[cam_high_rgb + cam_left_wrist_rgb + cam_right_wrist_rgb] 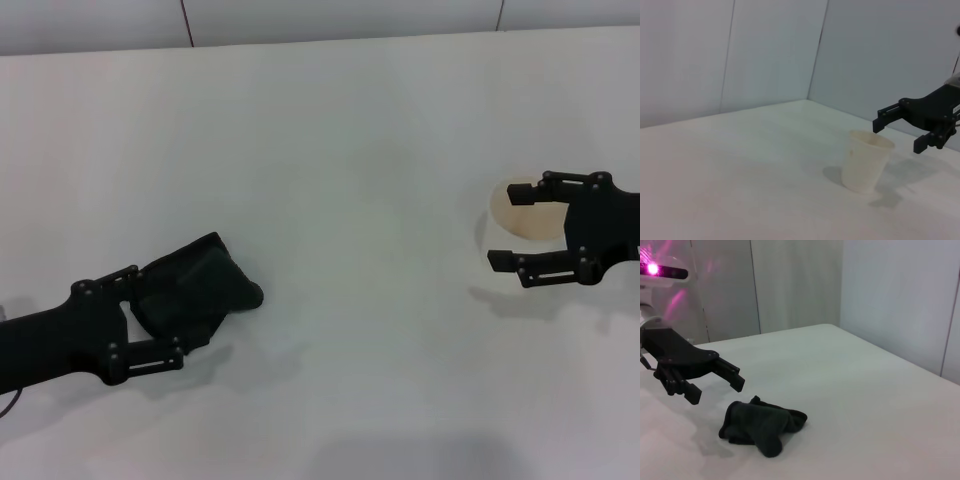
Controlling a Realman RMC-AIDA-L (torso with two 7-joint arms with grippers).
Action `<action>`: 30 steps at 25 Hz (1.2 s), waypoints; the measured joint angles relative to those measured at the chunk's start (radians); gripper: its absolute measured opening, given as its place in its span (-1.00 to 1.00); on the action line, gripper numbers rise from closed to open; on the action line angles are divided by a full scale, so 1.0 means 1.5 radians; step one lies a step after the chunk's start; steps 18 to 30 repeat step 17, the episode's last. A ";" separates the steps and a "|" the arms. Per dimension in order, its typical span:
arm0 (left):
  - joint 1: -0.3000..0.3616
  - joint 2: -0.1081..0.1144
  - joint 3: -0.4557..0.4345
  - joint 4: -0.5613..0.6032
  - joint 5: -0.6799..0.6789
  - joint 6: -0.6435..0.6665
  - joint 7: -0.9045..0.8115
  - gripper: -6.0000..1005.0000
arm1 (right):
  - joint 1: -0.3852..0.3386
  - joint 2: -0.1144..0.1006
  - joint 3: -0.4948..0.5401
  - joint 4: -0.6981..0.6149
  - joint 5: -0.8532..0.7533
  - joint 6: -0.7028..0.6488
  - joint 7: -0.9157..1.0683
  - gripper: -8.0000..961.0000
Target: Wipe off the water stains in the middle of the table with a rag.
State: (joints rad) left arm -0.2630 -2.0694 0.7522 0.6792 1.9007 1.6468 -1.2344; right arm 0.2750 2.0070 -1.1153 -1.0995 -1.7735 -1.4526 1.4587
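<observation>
The left gripper [168, 315] hovers spread open above the rag [200, 285], gripping nothing; the cloth lies bunched on the table [350, 200]. The right gripper [515, 227] stands open beside a cup [865, 161].
</observation>
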 joint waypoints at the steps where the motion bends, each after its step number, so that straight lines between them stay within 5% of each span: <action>1: 0.000 0.000 0.000 0.000 0.000 0.000 0.000 0.77 | -0.001 0.000 0.000 0.000 0.000 0.000 0.000 0.79; 30: -0.003 0.001 0.005 -0.001 0.001 0.005 -0.009 0.77 | -0.001 0.000 0.000 0.000 -0.001 0.001 -0.008 0.79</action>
